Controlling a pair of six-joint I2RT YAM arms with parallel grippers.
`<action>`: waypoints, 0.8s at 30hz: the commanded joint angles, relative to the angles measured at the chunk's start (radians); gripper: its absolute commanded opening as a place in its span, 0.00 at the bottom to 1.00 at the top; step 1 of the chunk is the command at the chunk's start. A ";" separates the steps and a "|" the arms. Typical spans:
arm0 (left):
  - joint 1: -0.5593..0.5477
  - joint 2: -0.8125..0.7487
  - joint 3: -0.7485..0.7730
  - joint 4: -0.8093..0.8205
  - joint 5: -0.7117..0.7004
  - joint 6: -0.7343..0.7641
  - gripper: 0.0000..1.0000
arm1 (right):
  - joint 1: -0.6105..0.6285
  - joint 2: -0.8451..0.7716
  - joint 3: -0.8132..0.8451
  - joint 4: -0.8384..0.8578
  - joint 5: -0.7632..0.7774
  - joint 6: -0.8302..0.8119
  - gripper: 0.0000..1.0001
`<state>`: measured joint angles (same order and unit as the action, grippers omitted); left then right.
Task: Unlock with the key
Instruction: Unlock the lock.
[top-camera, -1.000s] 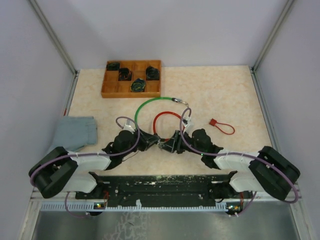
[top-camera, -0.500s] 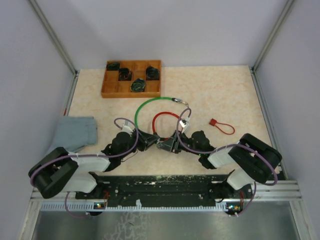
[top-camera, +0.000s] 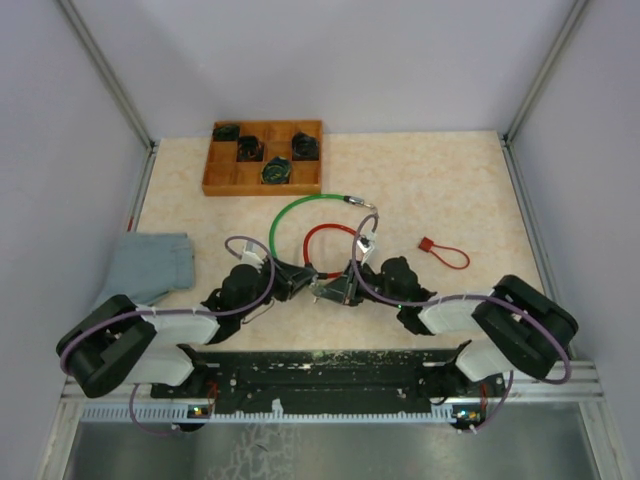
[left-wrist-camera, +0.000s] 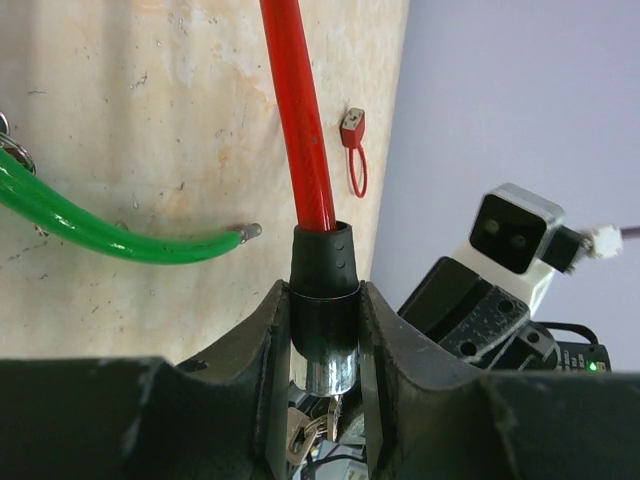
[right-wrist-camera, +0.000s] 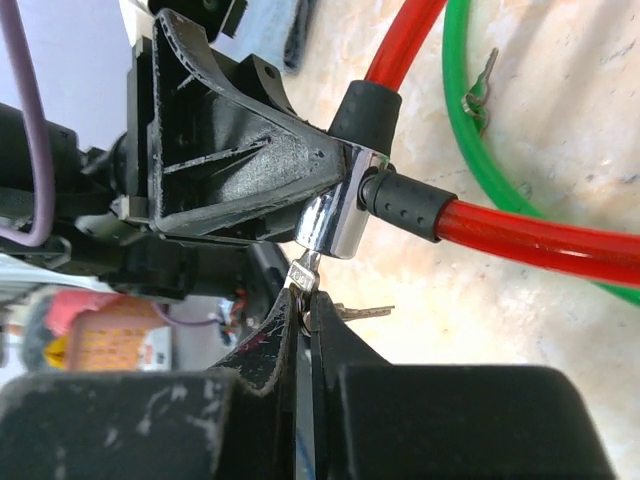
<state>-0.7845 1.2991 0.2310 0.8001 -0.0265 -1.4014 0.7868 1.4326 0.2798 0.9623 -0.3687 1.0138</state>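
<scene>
Currently the left claw (left-wrist-camera: 325, 300) is closed part-way around the black-and-chrome barrel of the red cable lock (left-wrist-camera: 322, 265), with one finger touching each side. The right claw (right-wrist-camera: 303, 325) is pinched fully together on the key (right-wrist-camera: 304, 272), whose shank meets the chrome end of that barrel. A second key (right-wrist-camera: 362, 312) hangs just beside it.

Seen from the top, both claws meet near the middle of the counter (top-camera: 440, 180), toward its 6 o'clock edge. The lock barrel sits between them and its red loop runs off toward 12 o'clock. A green cable (top-camera: 283, 215) arcs just beyond the red loop, its ends apart. A small red looped tag (top-camera: 445, 252) lies at 3 o'clock of the claws, well apart from them. A wooden compartment tray (top-camera: 213, 186) sits at 11 o'clock, with dark items in four of its cells. A grey-blue cloth (top-camera: 150, 262) lies at 9 o'clock, at the counter's left edge.
</scene>
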 joint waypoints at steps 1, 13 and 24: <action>-0.004 -0.011 0.008 0.020 0.038 0.003 0.00 | -0.006 -0.125 0.138 -0.284 0.040 -0.253 0.00; -0.007 0.008 0.091 -0.201 0.011 -0.011 0.00 | 0.011 -0.192 0.346 -0.779 0.165 -0.611 0.21; -0.005 0.014 0.253 -0.562 -0.029 -0.031 0.00 | 0.215 -0.246 0.378 -0.893 0.459 -0.908 0.43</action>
<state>-0.7856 1.3079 0.4553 0.3428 -0.0479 -1.4170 0.9512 1.2098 0.5987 0.0841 -0.0563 0.2501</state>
